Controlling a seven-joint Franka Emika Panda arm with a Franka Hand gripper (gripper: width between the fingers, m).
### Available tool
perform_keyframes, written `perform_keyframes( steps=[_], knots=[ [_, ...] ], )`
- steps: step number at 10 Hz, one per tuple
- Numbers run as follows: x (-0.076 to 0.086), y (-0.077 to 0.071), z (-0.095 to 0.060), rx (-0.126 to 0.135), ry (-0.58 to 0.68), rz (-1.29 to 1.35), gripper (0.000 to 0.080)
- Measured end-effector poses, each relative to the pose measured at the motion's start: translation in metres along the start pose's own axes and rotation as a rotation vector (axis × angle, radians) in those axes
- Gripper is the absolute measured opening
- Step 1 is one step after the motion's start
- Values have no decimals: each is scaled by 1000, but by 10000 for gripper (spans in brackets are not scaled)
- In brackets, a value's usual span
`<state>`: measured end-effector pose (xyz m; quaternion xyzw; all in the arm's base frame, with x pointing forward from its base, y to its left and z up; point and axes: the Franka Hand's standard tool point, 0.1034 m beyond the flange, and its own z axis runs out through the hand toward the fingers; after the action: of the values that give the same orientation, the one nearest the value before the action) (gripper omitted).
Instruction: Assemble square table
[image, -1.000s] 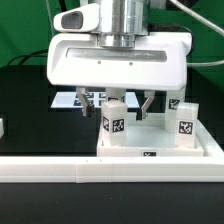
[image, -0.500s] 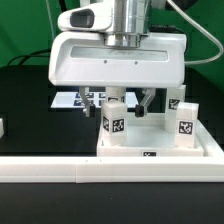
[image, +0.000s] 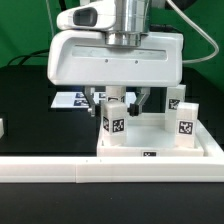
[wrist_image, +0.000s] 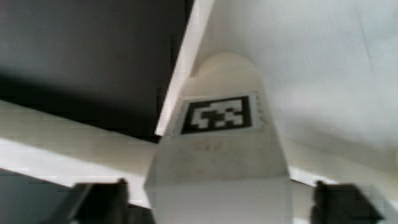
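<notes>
The square table (image: 160, 146) lies flat on the black bench, up against the long white rail (image: 60, 171) at the front. A short tagged leg block (image: 115, 120) stands upright on it, nr the exterior view's left corner. A 2nd leg block (image: 185, 119) stands at the exterior view's right corner, w/ a 3rd (image: 173, 102) just behind it. The marker board (image: 68, 100) shows partly behind the arm.

Wrist view gives what the ext. view can't: the leg block (wrist_image: 217, 150) close up, tag facing the camera, sitting between two dark fingertips (wrist_image: 98, 203).

Gripper (image: 119, 100): jaws partway in, one each side of the leg block's top. The pads don't actually touch it yet, so no grip so far.
</notes>
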<state>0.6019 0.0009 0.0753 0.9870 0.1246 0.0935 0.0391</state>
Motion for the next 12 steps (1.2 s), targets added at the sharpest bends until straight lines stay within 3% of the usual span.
perform_keyframes(
  steps=[1,2,6,12],
  knots=[
    [0,0,0,1,0,13,412],
    [0,0,0,0,1,28,290],
    [0,0,0,1,1,159,290],
    [3,0,2,1,22,656,291]
  ],
)
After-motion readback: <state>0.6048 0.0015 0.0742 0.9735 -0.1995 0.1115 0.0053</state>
